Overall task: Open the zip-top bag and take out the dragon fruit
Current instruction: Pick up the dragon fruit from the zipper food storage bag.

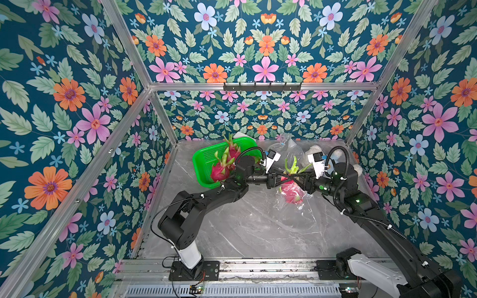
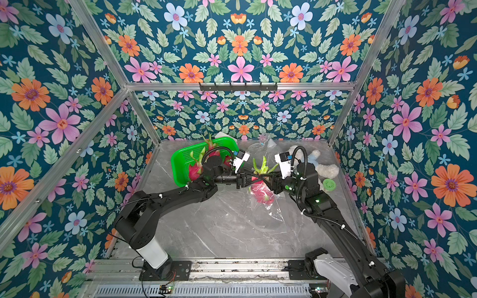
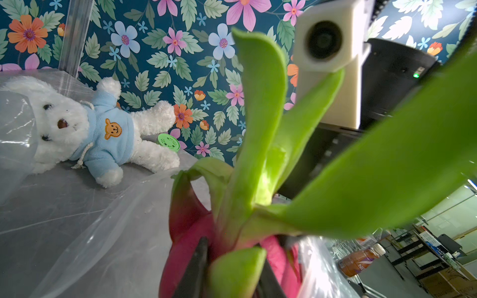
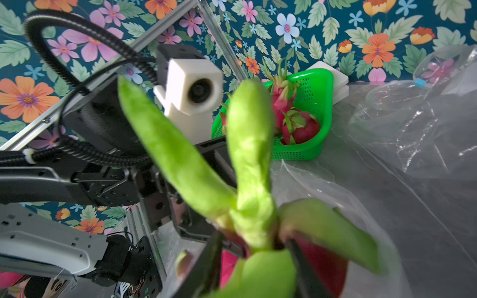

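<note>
Left wrist: your left end effector [image 3: 233, 255] clamped the dragon fruit [image 3: 180, 247]; your right end effector [image 4: 254, 240] stood apart around it.

White teddy bear [image 3: 77, 129], green basket [image 1: 206, 157]

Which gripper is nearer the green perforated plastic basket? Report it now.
Left. The left gripper is at the pink dragon fruit on the side facing the basket; the right gripper reaches that fruit from the far side.
</note>
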Motion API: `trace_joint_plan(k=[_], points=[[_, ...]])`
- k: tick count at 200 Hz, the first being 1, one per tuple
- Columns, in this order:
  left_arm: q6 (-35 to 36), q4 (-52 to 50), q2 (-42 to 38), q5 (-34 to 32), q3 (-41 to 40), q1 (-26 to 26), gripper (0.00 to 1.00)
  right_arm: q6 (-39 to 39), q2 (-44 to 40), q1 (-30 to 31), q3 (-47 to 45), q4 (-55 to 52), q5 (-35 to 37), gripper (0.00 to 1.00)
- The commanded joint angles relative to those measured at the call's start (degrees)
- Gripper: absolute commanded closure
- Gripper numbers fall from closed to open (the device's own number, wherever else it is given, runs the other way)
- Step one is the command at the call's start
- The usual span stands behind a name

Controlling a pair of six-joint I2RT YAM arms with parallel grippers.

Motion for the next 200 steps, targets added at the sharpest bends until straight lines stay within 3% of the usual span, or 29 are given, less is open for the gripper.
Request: trace_joint_plan(k=[1,42,83,118,132,144,165,178,200], points=[[1.9,-4.9,-0.1,-2.5,0.9,0.3,0.99,-3.6,-2.7,0.1,1.6,1.1,1.2,0.39],[6.8,-10.9,-1.9,-6.6,2.3,1.6,1.0,-7.5,-9.4,0.1,0.5,-6.2,8.2,0.12],[7.8,-11.4,-3.5,-7.4,2.3,3.3,1.0,-5.6,-10.7,0.1,-4.6,-7.5,7.9,0.07],[6.5,-9.4,-4.4,-6.5,2.4,4.1,1.0,-2.5,-6.8,0.1,-10.8,-0.3,8.3,0.08],[6.1,-9.2,-4.7,-6.5,2.5,4.1,1.0,-1.8,-4.7,0.1,-11.1,1.2,8.4,0.15],[5.9,-8.9,-4.9,-6.6,2.5,4.2,1.0,-1.1,-3.0,0.1,-11.3,2.3,8.4,0.29],[5.1,-7.3,-5.3,-6.9,2.1,4.3,1.0,-0.5,-0.1,0.1,-10.9,2.7,8.2,0.68],[4.4,-5.8,-5.5,-7.2,1.8,4.5,1.0,-0.4,1.0,0.1,-10.8,2.4,8.1,1.0],[3.0,-3.2,-6.1,-8.3,1.8,5.7,1.0,0.3,1.8,0.1,-11.2,1.4,6.8,1.0]])
